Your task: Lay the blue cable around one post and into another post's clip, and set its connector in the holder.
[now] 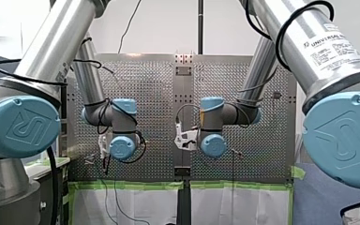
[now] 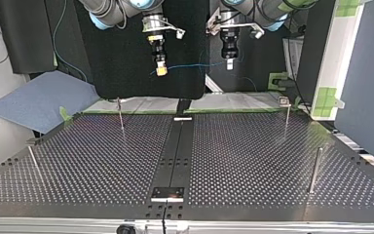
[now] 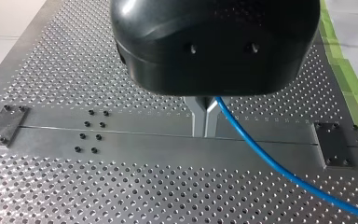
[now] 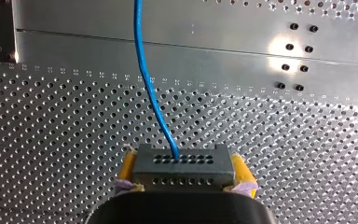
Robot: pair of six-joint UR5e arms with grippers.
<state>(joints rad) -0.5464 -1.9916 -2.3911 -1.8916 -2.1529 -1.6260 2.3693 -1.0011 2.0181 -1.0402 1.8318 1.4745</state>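
One blue cable [image 4: 147, 84], thin and round, strung in the air between both grippers, above the table [image 2: 248, 156]. One connector [image 4: 181, 167]: grey block with two rows of holes, pinched by my right gripper [image 4: 184, 163] between yellow pads [image 4: 128, 165]. My left gripper [image 3: 205, 130]: metal fingers pressed together on the cable. Four thin upright posts [image 2: 314, 170] on the perforated metal.

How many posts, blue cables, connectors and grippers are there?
Posts: 4
Blue cable: 1
Connector: 1
Grippers: 2
Total: 8
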